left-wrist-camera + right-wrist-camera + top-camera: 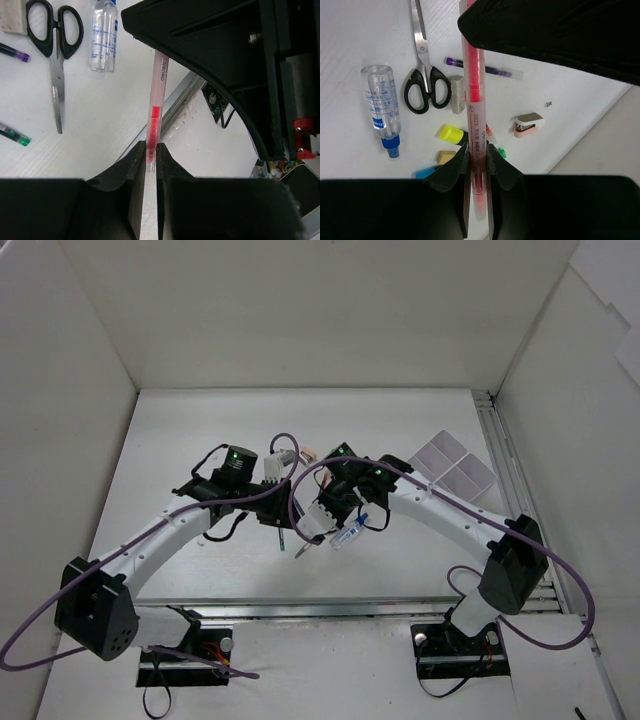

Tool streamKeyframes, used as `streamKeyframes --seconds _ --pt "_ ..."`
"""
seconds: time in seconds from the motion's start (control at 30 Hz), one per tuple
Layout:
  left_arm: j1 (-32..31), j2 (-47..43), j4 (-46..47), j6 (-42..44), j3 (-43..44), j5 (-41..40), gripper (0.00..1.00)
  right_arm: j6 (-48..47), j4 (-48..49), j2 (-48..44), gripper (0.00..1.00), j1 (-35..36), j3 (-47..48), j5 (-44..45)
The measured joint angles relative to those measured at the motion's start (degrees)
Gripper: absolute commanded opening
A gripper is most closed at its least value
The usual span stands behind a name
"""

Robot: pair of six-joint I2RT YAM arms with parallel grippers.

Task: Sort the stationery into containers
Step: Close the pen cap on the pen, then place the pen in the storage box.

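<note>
Left pincer (151, 150): still on the very end of the pink highlighter (472, 75), fingertips starting to loosen on the barrel.
Right pincer (476, 152): clamped on the same barrel, a little in from its other end; the two pincers face each other along it.
Where the highlighter is: in the air between both arms, above the loose stationery and well apart from the white tray (455, 465) at the far right of the worktop (300, 420).
Step, as I judge it: a handover, with the left side starting to let go.
Risk, pull: if either arm moves off while both grip, the barrel drags through one pair of fingers, or twists.
Risk, drop: the left hold is thin; if the right releases first, the highlighter may tip out and fall among the scissors (422, 75), glue bottle (382, 107) and yellow highlighter (451, 134).
Risk, collision: the pincer bodies sit very close, so a small misalignment knocks them together.
Risk, tray: a grip near one end leaves a long overhang that may catch the tray wall at placing.
</note>
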Motion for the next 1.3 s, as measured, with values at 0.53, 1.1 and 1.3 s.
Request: streamKeyframes --seconds 0.53,1.1,1.3 --pt "0.68 -23.34 -0.59 2.27 4.83 -23.67 1.00 15.28 6.38 -0.46 0.00 -10.75 2.75 -18.16" --pt "5.40 -27.91 -0.11 0.31 -2.95 -32.87 1.00 89.24 71.41 -19.26 0.00 -34.56 -33.24 0.35" --pt "5.44 -27.52 1.57 0.35 -5.62 -33.75 1.00 94.99 76.15 -20.02 0.02 -41.00 -37.77 7.50"
